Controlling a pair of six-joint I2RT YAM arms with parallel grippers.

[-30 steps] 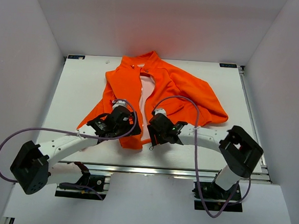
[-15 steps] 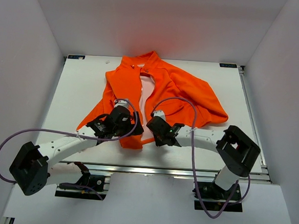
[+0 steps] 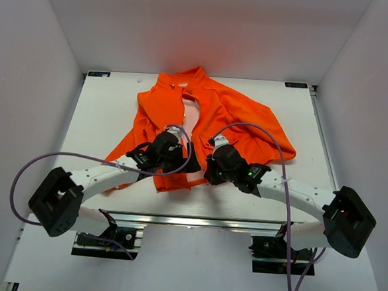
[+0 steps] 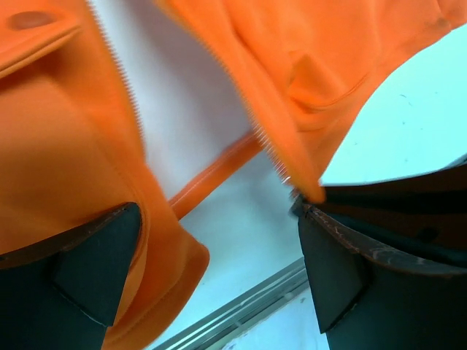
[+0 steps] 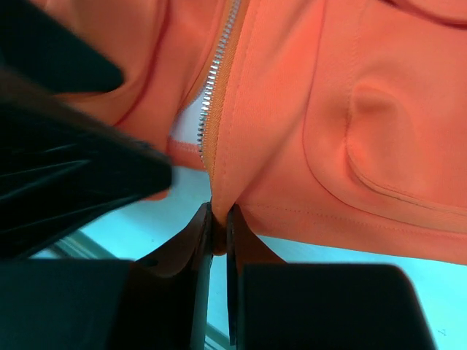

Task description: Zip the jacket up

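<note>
The orange jacket (image 3: 229, 115) lies spread on the white table, front open, with pale lining showing between the two panels. My right gripper (image 3: 210, 173) is at the lower edge of the right front panel. In the right wrist view it (image 5: 219, 226) is shut on the bottom hem corner of the jacket (image 5: 328, 109), just below the zipper teeth (image 5: 211, 95). My left gripper (image 3: 179, 160) sits at the bottom of the left panel. In the left wrist view it (image 4: 219, 270) is open, with the left panel (image 4: 66, 146) draped by its left finger and nothing gripped.
The white table (image 3: 103, 112) is boxed in by white walls at the back and sides. A metal rail (image 3: 195, 220) runs along its near edge, also seen as the rail (image 4: 241, 306) below the left fingers. The right sleeve (image 3: 274, 141) spreads towards the right.
My right gripper has shut on the hem corner of the right panel and its arm has swung out to the right. The left gripper has moved slightly right and farther onto the jacket, still open.
</note>
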